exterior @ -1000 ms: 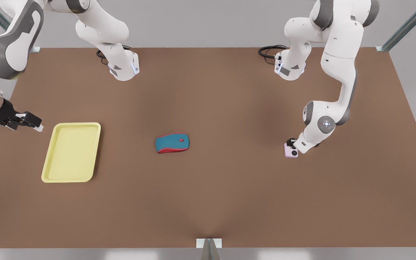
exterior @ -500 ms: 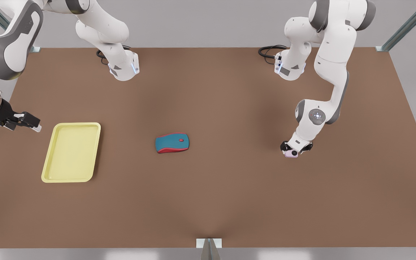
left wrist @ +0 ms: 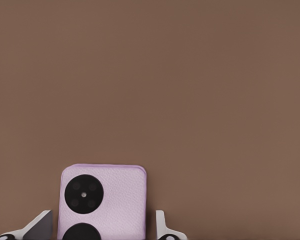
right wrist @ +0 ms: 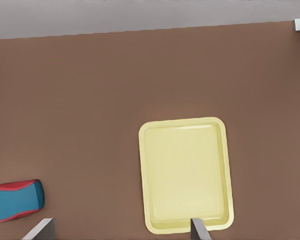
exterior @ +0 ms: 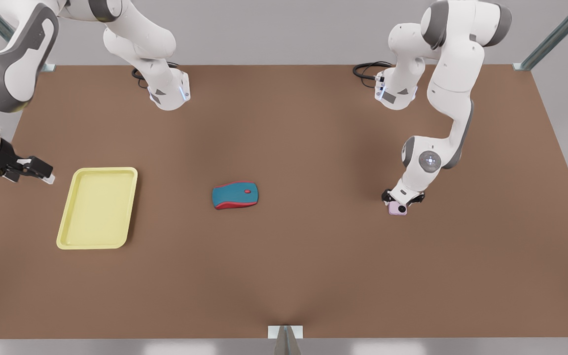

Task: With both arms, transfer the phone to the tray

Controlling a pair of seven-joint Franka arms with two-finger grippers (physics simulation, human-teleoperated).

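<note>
The pale pink phone (exterior: 398,208) lies flat on the brown table at the front view's right, lenses up. My left gripper (exterior: 402,197) stands straight over it, open, with a finger on either side of the phone (left wrist: 104,197) and a narrow gap at each side. The pale yellow tray (exterior: 97,170) sits far off at the front view's left with nothing in it. My right gripper (exterior: 41,173) hovers open just beyond the tray's outer side, near the table's edge. In the right wrist view the tray (right wrist: 182,121) lies ahead of its spread fingertips (right wrist: 46,227).
A teal-and-red computer mouse (exterior: 235,195) rests mid-table, between phone and tray; it also appears as the mouse (right wrist: 15,200) in the right wrist view. Both arm bases and black cables stand at the table's far edge.
The left arm's wrist has turned and shifted slightly left, bringing its gripper square over the phone. The right gripper has drifted a little toward the front view's left. The phone has not moved.
</note>
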